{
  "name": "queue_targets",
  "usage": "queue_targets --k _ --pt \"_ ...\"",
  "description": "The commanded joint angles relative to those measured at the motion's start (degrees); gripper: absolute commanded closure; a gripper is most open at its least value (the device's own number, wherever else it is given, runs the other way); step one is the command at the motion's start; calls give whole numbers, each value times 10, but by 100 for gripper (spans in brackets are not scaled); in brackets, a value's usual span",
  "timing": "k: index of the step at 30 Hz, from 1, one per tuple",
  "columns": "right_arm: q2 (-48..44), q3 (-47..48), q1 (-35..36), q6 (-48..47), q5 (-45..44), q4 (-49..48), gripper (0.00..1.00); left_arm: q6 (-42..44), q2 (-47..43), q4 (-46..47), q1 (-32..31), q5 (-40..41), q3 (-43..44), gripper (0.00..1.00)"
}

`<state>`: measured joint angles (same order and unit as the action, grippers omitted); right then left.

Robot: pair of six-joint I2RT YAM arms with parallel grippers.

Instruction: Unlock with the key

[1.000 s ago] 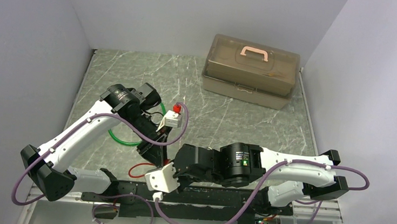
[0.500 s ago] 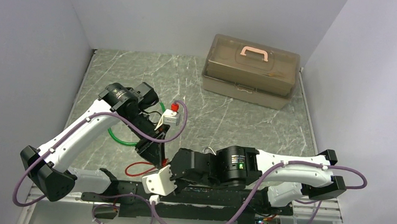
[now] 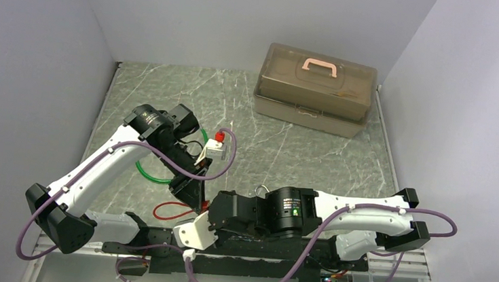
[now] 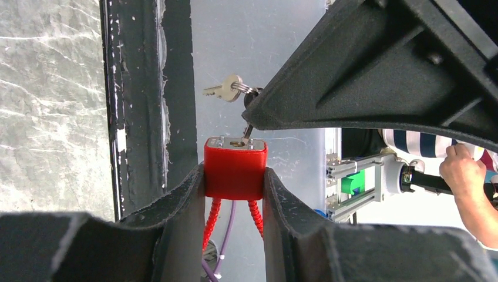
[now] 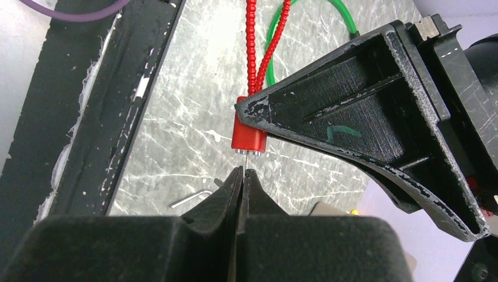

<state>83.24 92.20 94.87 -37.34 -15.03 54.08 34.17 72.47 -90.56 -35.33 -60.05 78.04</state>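
Right claw [image 5: 242, 171], pinched shut on the key [image 5: 247, 157] whose blade points at the padlock [image 5: 249, 134] just ahead of its tips, has slid toward the bases this past second while left claw [image 4: 235, 176] clamps the padlock; key not yet seated, turn outstanding.

Head of key [image 4: 248, 131] within right claw [image 5: 242, 173]

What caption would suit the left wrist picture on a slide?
The left gripper clamps the red padlock while the right gripper holds the key at its keyhole.
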Motion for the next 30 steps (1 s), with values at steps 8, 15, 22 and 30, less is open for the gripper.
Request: queue_targets --k 8,15,22,30 --pt "-10 -42 18 58 29 -116 100 2 -21 53 38 -102 41 100" --pt "-68 -113 18 69 2 -182 100 82 -32 2 60 -147 41 100" --pt "-156 -176 19 81 -48 -289 100 85 -37 1 61 -161 59 100" --pt "-203 -236 38 112 -83 -350 100 88 -21 1 91 -212 96 100"
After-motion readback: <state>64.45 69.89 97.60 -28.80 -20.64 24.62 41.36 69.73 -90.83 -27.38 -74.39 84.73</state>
